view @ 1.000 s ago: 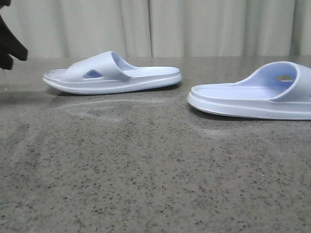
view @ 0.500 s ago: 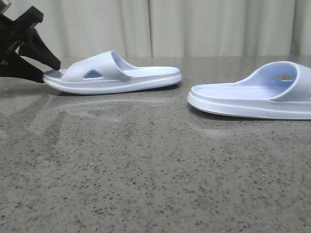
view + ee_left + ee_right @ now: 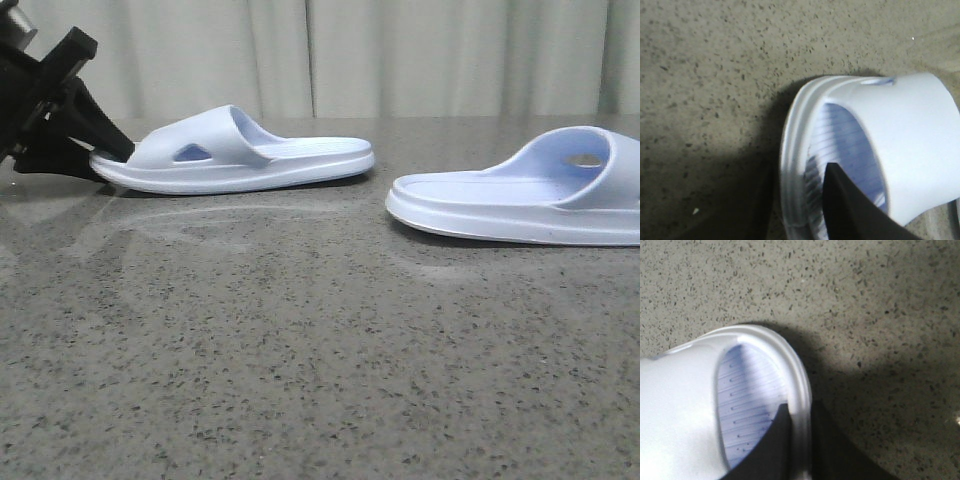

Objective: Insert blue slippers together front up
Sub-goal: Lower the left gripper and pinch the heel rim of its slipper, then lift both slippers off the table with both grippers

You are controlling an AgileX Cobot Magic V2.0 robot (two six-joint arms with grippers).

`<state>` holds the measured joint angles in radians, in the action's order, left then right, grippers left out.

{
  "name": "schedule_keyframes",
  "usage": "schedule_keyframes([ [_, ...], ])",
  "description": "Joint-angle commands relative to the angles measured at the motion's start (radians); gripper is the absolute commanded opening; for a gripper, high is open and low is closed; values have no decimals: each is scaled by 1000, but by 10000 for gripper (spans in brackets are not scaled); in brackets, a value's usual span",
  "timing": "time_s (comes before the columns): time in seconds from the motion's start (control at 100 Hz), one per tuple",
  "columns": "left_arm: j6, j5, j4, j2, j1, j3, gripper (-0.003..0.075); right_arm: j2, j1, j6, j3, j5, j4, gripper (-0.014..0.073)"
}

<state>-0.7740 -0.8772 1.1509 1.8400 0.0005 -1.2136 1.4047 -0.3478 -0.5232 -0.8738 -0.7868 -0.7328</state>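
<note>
Two blue slippers lie soles down on the speckled table. The left slipper (image 3: 235,150) lies at the back left, the right slipper (image 3: 520,195) at the right. My left gripper (image 3: 108,163) is open and straddles the left slipper's toe rim. In the left wrist view (image 3: 797,205) one finger (image 3: 845,205) is over the ribbed insole of the slipper (image 3: 910,145) and the other is outside the rim. My right gripper (image 3: 801,440) is out of the front view. It pinches the toe rim of the right slipper (image 3: 685,400) between its two fingers.
The grey speckled table (image 3: 300,350) stretches in front of both slippers. A pale curtain (image 3: 400,55) hangs behind the table's far edge. The right slipper runs off the right edge of the front view.
My left gripper has come in from the far left edge and now reaches the left slipper's toe. Neither slipper has moved.
</note>
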Motion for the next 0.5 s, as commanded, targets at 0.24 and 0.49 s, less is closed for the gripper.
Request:
schedule_keyframes([
  [0.24, -42, -89, 49, -84, 12, -25, 15, -26, -9, -12, -29, 29, -32, -107],
  [0.49, -41, -91, 8, -237, 86, -25, 15, -61, -9, -12, -78, -6, -81, -107],
])
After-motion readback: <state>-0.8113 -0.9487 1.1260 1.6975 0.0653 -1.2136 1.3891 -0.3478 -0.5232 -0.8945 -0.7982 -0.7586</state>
